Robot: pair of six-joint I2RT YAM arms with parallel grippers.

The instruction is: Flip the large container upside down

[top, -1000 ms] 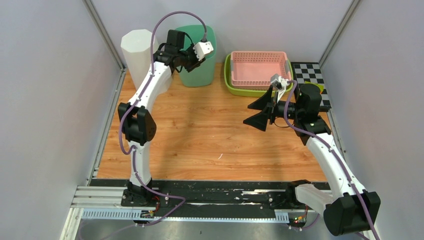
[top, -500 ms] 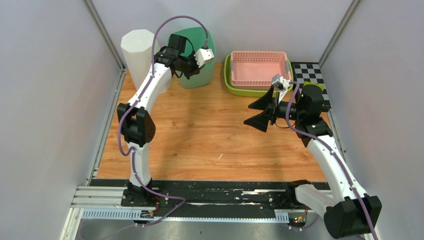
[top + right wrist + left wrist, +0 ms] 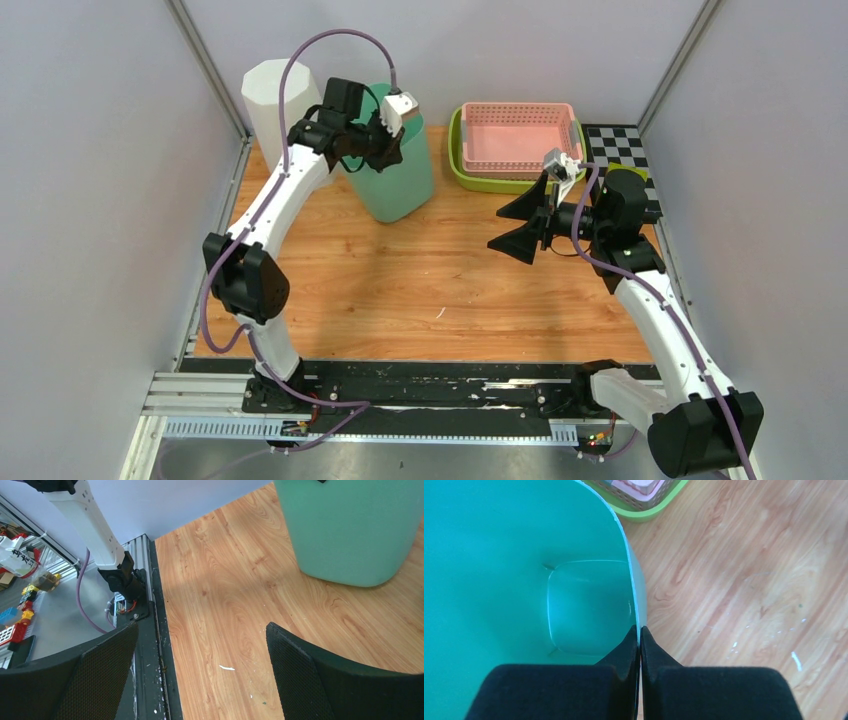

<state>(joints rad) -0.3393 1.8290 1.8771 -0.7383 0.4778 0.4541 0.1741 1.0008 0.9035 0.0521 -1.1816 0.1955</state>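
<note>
A robotics lab cell is suggested: a table [image 3: 420, 270] is enclosed by grey panels [image 3: 90, 200], a rail [image 3: 200, 392] is fixed at its near edge, and a checkerboard [image 3: 622, 152] is laid in one corner.

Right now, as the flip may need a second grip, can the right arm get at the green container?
Probably yes: the right gripper, open, faces the green container with only table between; the left gripper pinches its rim.

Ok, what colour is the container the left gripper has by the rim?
The container is teal green; clearest in the right wrist view.
</note>
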